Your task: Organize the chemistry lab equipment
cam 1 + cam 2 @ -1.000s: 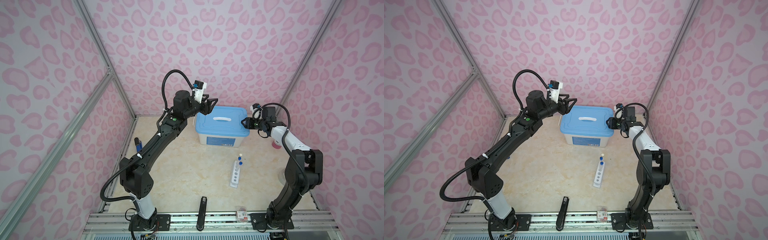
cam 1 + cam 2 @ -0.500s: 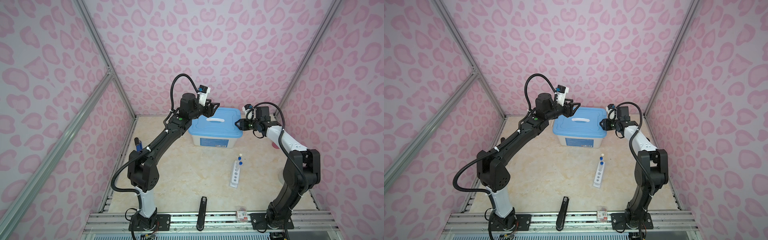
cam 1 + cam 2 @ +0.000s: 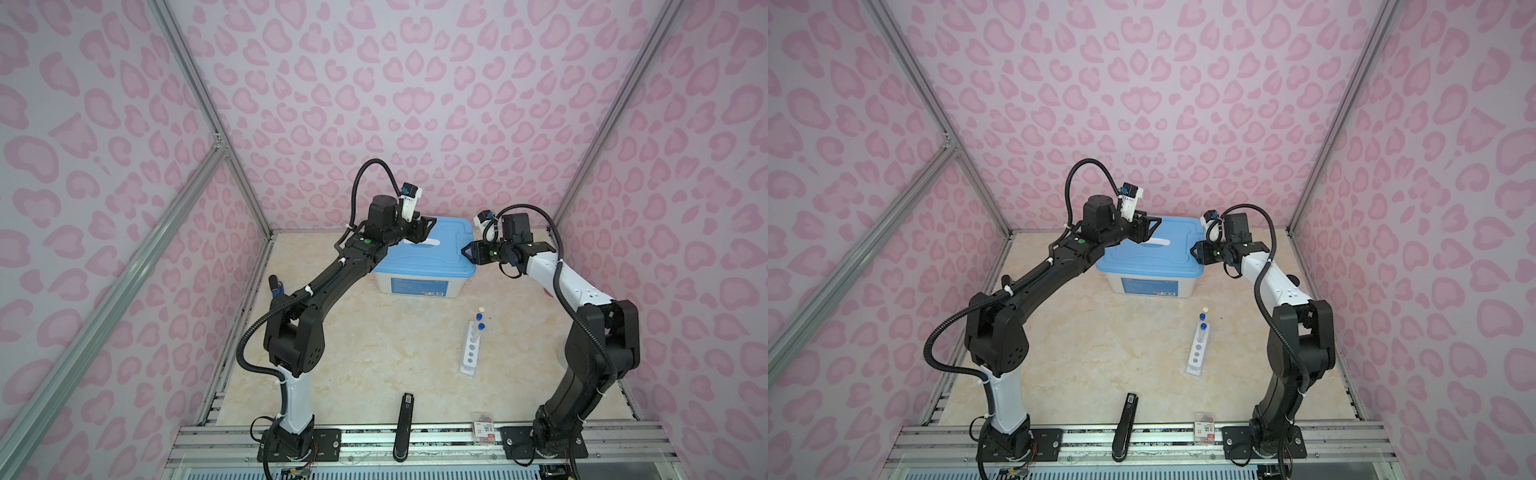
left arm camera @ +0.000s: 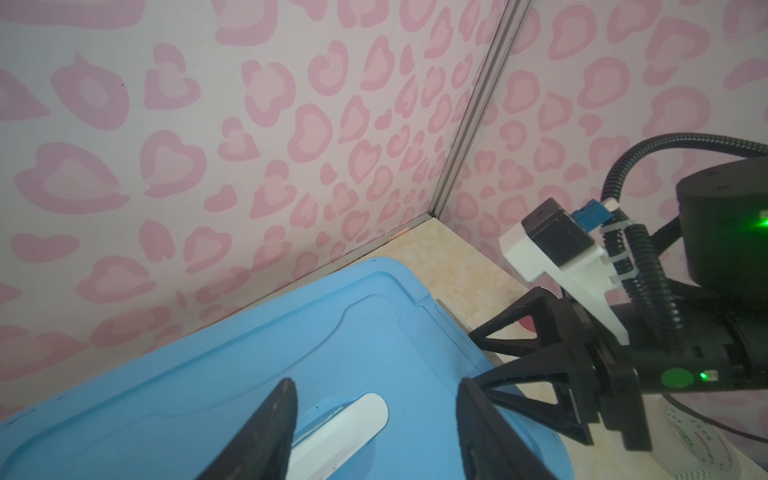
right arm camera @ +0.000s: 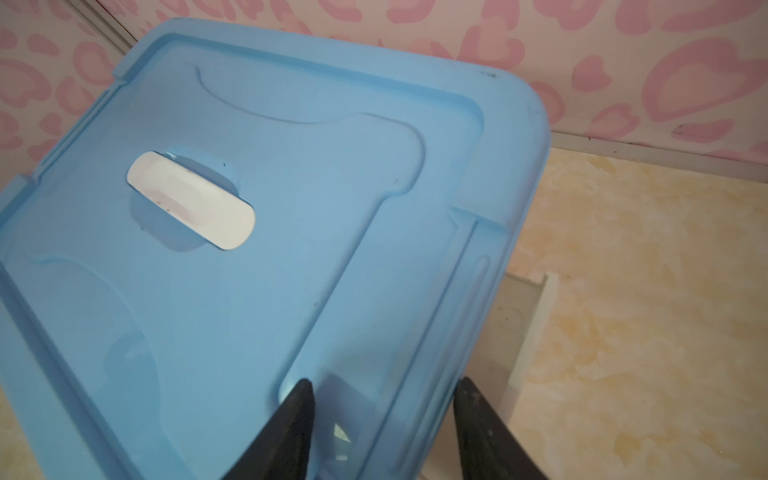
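Behind the rack (image 3: 469, 360) stands a blue-lidded box (image 3: 440, 253).

A blue-lidded white bin (image 3: 419, 286) is sitting at the back of the beige floor (image 3: 374, 357), just above the frame's centre. The left gripper (image 3: 427, 229) is hovering over the left part of the lid, near its white handle (image 3: 428, 241). The right gripper (image 3: 466, 252) is pointing at the lid's right edge, at or just beside it. Right of centre, a white holed rack (image 3: 470, 355) is lying lengthwise and carrying two blue-capped test tubes (image 3: 481, 327) at its far end. A tiny pale cup (image 3: 481, 310) is standing just beyond them. A black stick (image 3: 405, 411) is lying at bottom centre.
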You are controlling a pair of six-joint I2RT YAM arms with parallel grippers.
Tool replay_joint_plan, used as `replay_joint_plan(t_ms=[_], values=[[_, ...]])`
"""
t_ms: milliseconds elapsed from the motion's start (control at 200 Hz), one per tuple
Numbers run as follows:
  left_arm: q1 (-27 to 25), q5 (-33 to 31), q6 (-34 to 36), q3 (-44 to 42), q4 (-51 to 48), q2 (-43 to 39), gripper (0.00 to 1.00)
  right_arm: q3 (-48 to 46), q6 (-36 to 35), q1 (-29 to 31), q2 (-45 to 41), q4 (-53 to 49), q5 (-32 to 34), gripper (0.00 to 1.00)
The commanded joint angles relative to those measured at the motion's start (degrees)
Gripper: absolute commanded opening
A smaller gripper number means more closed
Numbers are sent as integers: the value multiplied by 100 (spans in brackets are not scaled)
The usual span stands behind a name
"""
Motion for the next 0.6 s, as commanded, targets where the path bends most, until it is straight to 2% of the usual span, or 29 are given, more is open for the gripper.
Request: replay_joint_plan(t_ms=[0, 150, 320, 595], values=[[1, -115, 133, -53, 6, 98, 62, -74, 188, -39, -111, -51, 44, 55], [-4, -124, 171, -149, -48, 125, 61, -243, 505, -188, -385, 292, -151, 58], [1, -160, 275, -254, -151, 46, 54, -487, 993, -502, -628, 771, -459, 61], [-12, -96, 637, -839, -168, -545, 44, -741, 1176, -678, -555, 1011, -633, 61]])
